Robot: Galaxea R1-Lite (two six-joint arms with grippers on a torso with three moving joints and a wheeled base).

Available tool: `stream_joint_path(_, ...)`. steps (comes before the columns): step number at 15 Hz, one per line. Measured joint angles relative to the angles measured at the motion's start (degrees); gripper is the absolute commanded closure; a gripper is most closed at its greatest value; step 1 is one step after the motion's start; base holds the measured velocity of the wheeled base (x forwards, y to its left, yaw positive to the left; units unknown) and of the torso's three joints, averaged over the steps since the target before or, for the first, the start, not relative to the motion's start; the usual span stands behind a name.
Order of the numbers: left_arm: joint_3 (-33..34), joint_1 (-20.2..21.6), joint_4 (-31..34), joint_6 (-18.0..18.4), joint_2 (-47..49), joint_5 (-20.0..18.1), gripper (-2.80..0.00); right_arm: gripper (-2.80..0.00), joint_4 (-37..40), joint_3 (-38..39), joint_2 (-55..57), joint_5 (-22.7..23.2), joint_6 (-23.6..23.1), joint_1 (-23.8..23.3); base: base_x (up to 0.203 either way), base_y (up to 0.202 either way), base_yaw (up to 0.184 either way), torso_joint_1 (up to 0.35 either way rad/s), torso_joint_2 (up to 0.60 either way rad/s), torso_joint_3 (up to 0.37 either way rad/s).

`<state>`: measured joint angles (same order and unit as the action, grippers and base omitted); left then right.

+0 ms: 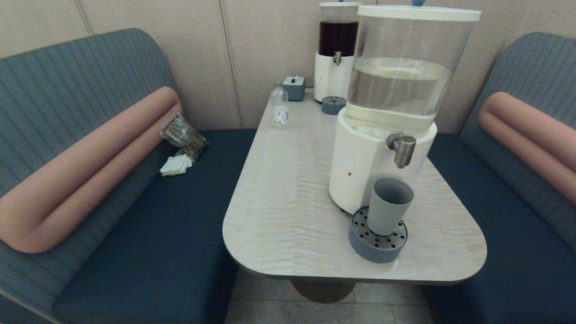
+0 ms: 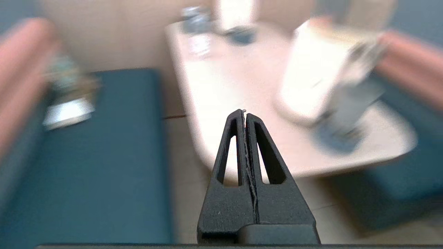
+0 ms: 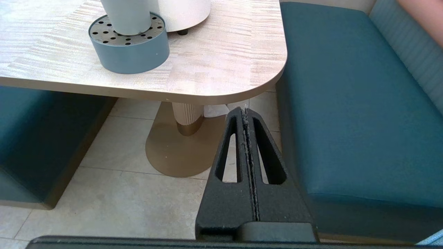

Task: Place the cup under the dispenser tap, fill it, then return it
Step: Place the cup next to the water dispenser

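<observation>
The grey-blue cup (image 1: pixel 388 204) stands upright on the round perforated drip tray (image 1: pixel 377 240), below and a little in front of the brushed-steel dispenser tap (image 1: pixel 402 147) of the big white-based dispenser (image 1: pixel 382 153). The right wrist view shows the cup's lower part (image 3: pixel 129 15) on the tray (image 3: pixel 129 52). My left gripper (image 2: pixel 245 112) is shut and empty, held low off the table's near left corner. My right gripper (image 3: pixel 245 110) is shut and empty too, below the table edge over the floor. Neither arm shows in the head view.
A smaller dark-liquid dispenser (image 1: pixel 336 54) with its own drip tray (image 1: pixel 333 105), a small clear bottle (image 1: pixel 279 106) and a blue tissue box (image 1: pixel 294 87) stand at the table's far end. Blue benches flank the table (image 1: pixel 288 180); a packet and napkins (image 1: pixel 182 144) lie on the left bench.
</observation>
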<state>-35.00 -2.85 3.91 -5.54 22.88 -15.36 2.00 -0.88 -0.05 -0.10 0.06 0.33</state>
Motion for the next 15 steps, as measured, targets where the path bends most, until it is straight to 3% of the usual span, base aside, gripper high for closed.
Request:
stream_joint_path(4, -6.7, -1.4, -20.3, -2.9, 23.8, -9.8, 0.00, 0.00, 0.0, 0.0, 0.0, 0.0, 0.0, 0.0, 0.000, 0.000, 0.000, 0.000, 0.00, 0.000)
stream_joint_path(9, -8.6, -3.2, -48.5, -3.1, 47.0, -28.6, 0.00, 0.00, 0.0, 0.0, 0.0, 0.0, 0.0, 0.0, 0.000, 0.000, 0.000, 0.000, 0.00, 0.000)
stream_joint_path(10, -8.7, -3.5, -53.3, -3.1, 50.9, -32.0, -2.80, 0.00, 0.0, 0.0, 0.0, 0.0, 0.0, 0.0, 0.000, 0.000, 0.000, 0.000, 0.00, 0.000)
stream_joint_path(13, -7.3, -4.5, -68.4, -3.0, 61.6, -38.1, -2.80, 0.00, 0.0, 0.0, 0.0, 0.0, 0.0, 0.0, 0.000, 0.000, 0.000, 0.000, 0.00, 0.000)
stream_joint_path(15, -6.7, -6.0, -77.0, -2.8, 67.6, -39.4, -2.80, 0.00, 0.0, 0.0, 0.0, 0.0, 0.0, 0.0, 0.000, 0.000, 0.000, 0.000, 0.00, 0.000)
